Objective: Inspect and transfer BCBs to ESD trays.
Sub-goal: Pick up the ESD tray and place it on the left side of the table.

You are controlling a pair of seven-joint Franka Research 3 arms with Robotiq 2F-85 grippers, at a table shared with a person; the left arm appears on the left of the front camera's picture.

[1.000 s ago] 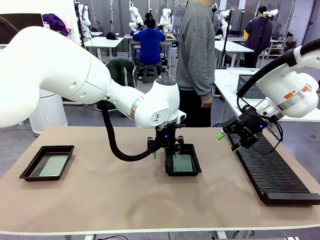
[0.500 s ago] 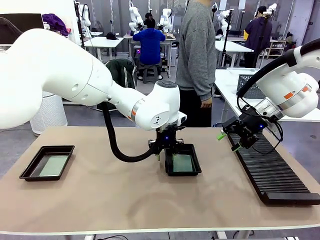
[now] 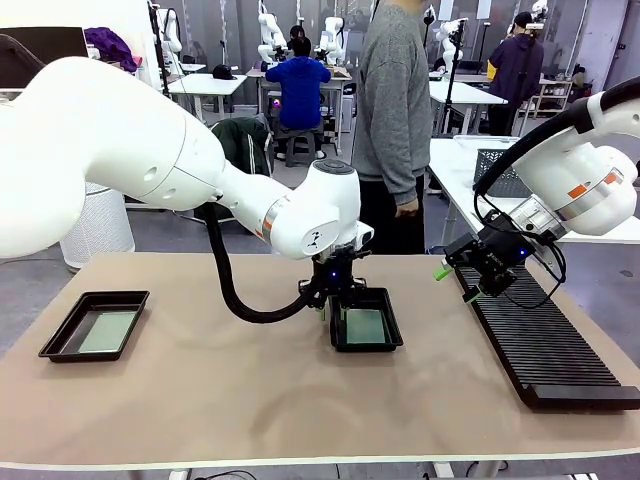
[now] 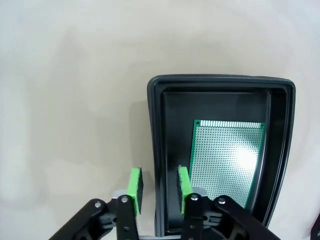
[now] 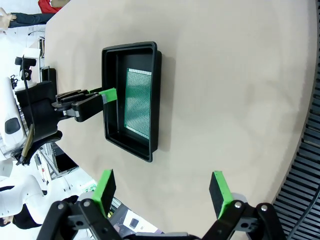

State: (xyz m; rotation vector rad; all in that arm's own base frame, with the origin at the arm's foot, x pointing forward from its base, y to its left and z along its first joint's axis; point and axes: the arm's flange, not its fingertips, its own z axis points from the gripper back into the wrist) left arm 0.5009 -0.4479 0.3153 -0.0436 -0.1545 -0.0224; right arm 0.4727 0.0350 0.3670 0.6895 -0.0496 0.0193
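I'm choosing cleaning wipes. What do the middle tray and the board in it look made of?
Tray: looks like moulded black plastic, semi-gloss, with rounded corners and soft highlights along the rim. Board: probably fibreglass circuit board, glossy green, gridded with tiny holes and catching glare.

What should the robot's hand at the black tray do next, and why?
Probably finish pinching the tray wall. The left gripper has one green pad on each side of that wall, with small gaps left, and a green board lies flat inside.
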